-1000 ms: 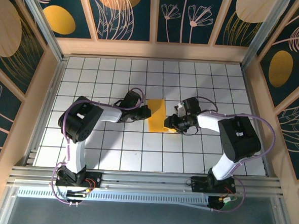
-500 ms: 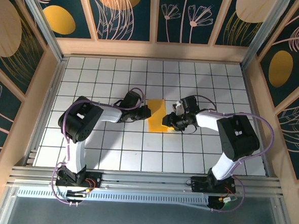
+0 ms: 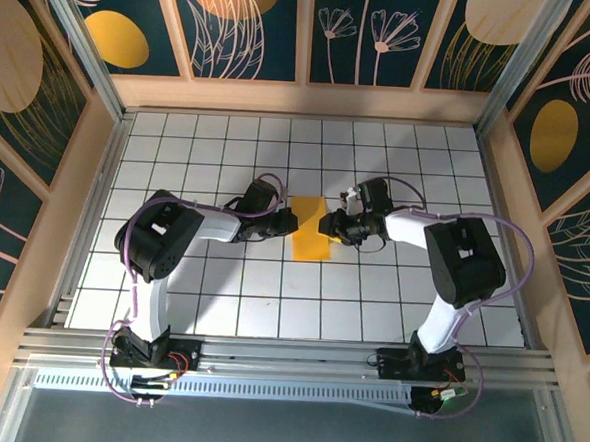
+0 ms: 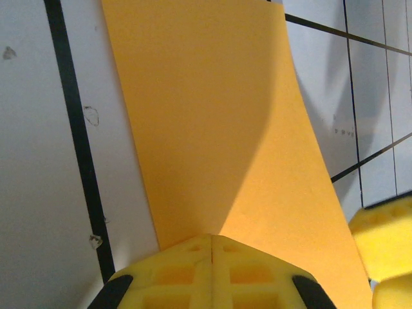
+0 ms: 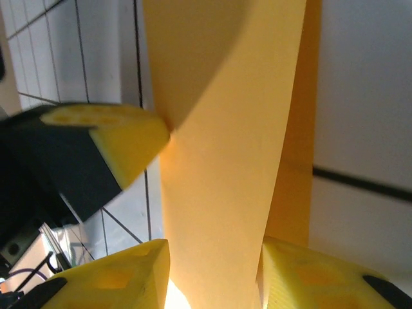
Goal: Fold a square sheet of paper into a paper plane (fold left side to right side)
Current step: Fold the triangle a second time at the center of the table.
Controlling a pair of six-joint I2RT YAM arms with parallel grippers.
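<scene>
The left gripper [image 4: 212, 241] is clenched, its yellow pads shut tight against each other and set down at the edge of the paper. The jaws of the right gripper [image 5: 214, 248] are held partly apart, with a curled flap of the paper rising between them. Whether the pads actually press that flap cannot be told.

A white gridded table [image 3: 219, 146] is seen from above. The two arms are bent inward so that their grippers face each other across its middle. Between them lies the square sheet of paper [image 3: 310, 230], plain yellow-orange, shown here as a narrow upright rectangle, folded over on itself. Its left edge is touched by the left gripper and its right edge is met by the right gripper. In the right wrist view a yellow fingertip [image 5: 125, 138] of the left gripper is touching the curled flap.

The fold seems under way but not yet flattened. For a clean result, the sheet is best kept pinned by the left pads so it cannot slide. The flap should be lowered until its free edge lies square on the right edge, and only then pressed along the crease.

Compared with a second earlier, the right gripper has been moved from the sheet's near right corner farther up its right edge and slightly inward. The left gripper and the sheet are unchanged in place.
</scene>
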